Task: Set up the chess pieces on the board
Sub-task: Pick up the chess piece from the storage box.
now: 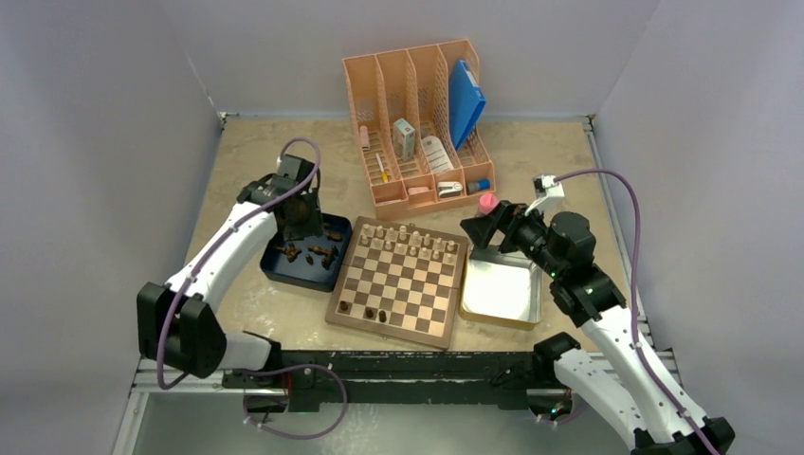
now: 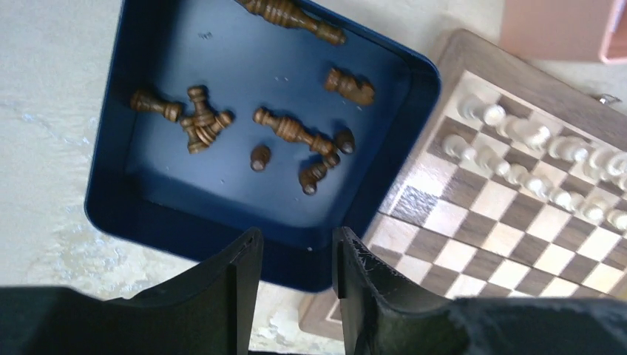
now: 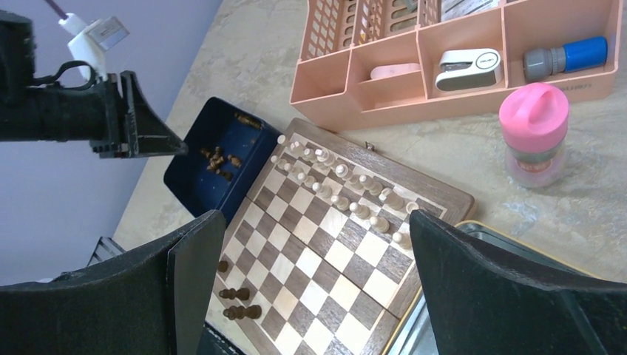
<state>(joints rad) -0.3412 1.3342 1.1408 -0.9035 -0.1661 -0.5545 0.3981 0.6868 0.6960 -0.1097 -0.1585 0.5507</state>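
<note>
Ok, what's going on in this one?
A two-arm robot is setting up a chessboard. The left gripper hovers over the dark blue tray of loose dark brown chess pieces, fingers apart and empty. The right gripper hangs wide open by the metal tin. The pale pieces fill the chessboard's far two rows; only three dark pieces sit near its near-left corner.

Left arm (image 1: 223, 256): white shell links, black joint housings, chunky black shoulder block (image 1: 180, 327). Right arm (image 1: 616, 351): same build, white links, black motor housings at elbow and wrist. Left cable (image 1: 305, 144): purple, thin, runs along the white link. Right cable (image 1: 628, 218): purple too, ends at a white plug (image 1: 548, 186) on the wrist. Left gripper (image 2: 296, 240): two matte black fingers (image 2: 236, 296), flat inner faces, rough scuffed edges. Right gripper (image 3: 316, 222): black fingers (image 3: 488, 296), broad and wedge-shaped. Black base rail (image 1: 398, 370) under both arms.
</note>
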